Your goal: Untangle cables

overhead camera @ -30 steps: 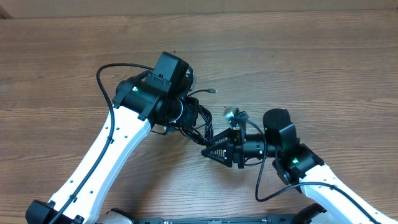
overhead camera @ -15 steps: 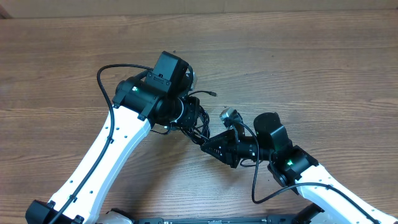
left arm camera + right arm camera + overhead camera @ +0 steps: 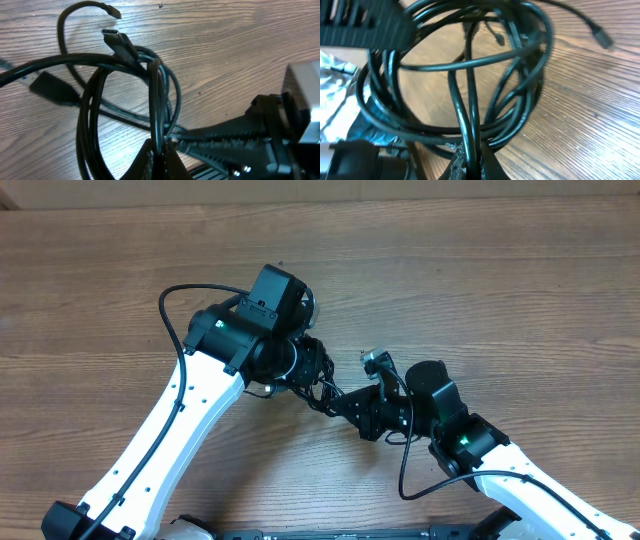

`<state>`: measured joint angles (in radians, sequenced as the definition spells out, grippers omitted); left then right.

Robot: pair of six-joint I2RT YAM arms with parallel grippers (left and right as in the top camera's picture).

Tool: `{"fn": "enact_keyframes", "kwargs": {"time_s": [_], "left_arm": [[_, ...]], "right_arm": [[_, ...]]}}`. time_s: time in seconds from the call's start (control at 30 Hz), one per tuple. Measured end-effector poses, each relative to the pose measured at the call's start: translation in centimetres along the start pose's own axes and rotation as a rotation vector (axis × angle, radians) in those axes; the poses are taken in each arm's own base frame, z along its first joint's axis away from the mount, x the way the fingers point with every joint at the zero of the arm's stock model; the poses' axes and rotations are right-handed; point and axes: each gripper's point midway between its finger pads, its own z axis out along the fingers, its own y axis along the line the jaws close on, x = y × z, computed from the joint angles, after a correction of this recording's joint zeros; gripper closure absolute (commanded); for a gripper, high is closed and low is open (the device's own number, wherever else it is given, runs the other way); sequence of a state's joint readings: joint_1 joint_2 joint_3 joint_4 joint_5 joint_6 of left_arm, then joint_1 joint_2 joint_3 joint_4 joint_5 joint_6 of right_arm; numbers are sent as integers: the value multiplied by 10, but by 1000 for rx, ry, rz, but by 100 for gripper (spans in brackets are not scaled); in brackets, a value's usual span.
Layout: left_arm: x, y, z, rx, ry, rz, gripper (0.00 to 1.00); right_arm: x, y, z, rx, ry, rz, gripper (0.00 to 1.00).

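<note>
Overhead: wood desk (image 3: 500, 280) with the cables (image 3: 318, 377) in one bunch between my two arms. Left arm (image 3: 190, 420) comes in from the bunch's left, right arm (image 3: 530, 490) from its lower right. Left end effector (image 3: 158, 156) is pinched narrow on a few strands at one edge of the bunch. Right end effector (image 3: 469, 159) is clamped the same way on two strands at the opposite edge. Both wrist views show the cords looped through each other in overlapping rings, none separated. Loose ends stick out past the bunch: a silver-tipped plug (image 3: 113, 36) and a small black plug (image 3: 114, 13). My read: grips are set, the actual untangling hasn't started, and every cord has yet to be pulled free.
</note>
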<state>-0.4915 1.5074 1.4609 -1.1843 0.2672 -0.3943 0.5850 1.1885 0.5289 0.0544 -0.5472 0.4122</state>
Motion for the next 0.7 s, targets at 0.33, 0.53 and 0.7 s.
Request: {"fn": "enact_keyframes", "kwargs": {"time_s": [0.33, 0.53, 0.7], "left_arm": [[1, 24, -1, -133, -21, -168, 96], [2, 31, -2, -181, -36, -269, 96], [8, 43, -5, -253, -52, -422, 96]], "right_arm": [[-16, -36, -13, 109, -71, 220, 96], [-23, -48, -20, 129, -107, 327, 96], [-21, -51, -21, 141, -109, 400, 96]]}}
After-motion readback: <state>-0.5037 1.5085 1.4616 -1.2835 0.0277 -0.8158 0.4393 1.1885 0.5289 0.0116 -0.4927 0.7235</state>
